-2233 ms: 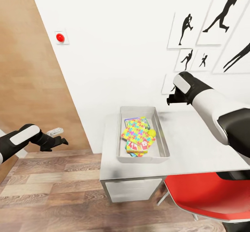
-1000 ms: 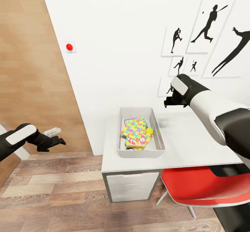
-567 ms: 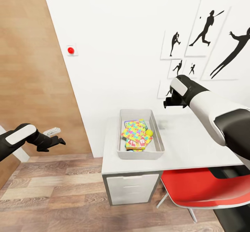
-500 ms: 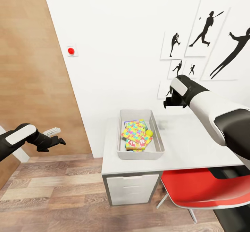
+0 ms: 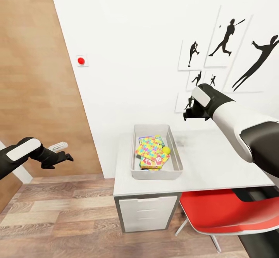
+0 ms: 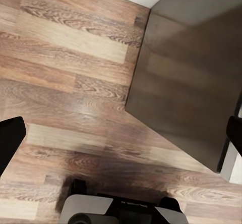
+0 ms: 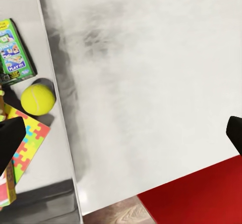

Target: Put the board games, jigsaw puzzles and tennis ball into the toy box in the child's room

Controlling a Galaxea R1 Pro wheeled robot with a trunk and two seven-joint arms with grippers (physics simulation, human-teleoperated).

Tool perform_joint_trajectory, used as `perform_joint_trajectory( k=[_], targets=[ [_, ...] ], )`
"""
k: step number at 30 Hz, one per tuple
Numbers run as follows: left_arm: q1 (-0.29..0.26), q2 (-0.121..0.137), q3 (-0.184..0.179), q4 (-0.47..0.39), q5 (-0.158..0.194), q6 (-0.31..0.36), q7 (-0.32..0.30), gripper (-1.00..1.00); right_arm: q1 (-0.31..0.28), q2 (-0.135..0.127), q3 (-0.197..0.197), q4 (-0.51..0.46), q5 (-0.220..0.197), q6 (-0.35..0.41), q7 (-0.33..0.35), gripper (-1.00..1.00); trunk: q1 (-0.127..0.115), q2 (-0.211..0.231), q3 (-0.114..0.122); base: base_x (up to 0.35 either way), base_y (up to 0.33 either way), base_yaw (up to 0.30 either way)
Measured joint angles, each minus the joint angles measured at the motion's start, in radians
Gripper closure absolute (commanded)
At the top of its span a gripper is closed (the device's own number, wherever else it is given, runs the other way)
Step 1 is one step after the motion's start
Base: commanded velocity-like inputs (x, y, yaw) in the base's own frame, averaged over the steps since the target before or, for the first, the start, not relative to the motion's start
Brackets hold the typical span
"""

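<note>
Below right gripper (image 5: 186, 115), filled toy box (image 5: 156, 172).

The jigsaw puzzle (image 5: 150, 147) was yellow, green, pink and blue; the tennis ball (image 7: 37, 99) yellow-green; the toy box (image 5: 136, 171) grey; the chair (image 5: 228, 211) red; the floor (image 6: 65, 77) brown wood-grain.

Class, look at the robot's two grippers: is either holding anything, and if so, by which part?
Nothing is held. The left gripper is open over wood-plank floor; the right gripper is open above the white table, beside the grey toy box.
</note>
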Motion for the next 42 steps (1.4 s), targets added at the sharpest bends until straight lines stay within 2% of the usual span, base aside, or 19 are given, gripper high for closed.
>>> perform_joint_trajectory(
  k=[42],
  targets=[
    [0.0,-0.011,-0.01,0.008,-0.001,0.007,0.007,-1.0,0.001,-0.005,0.004,0.001,0.0,0.0,0.003,-1.0,0.0,0.0,0.068,0.0,0.0,-0.007]
  ],
)
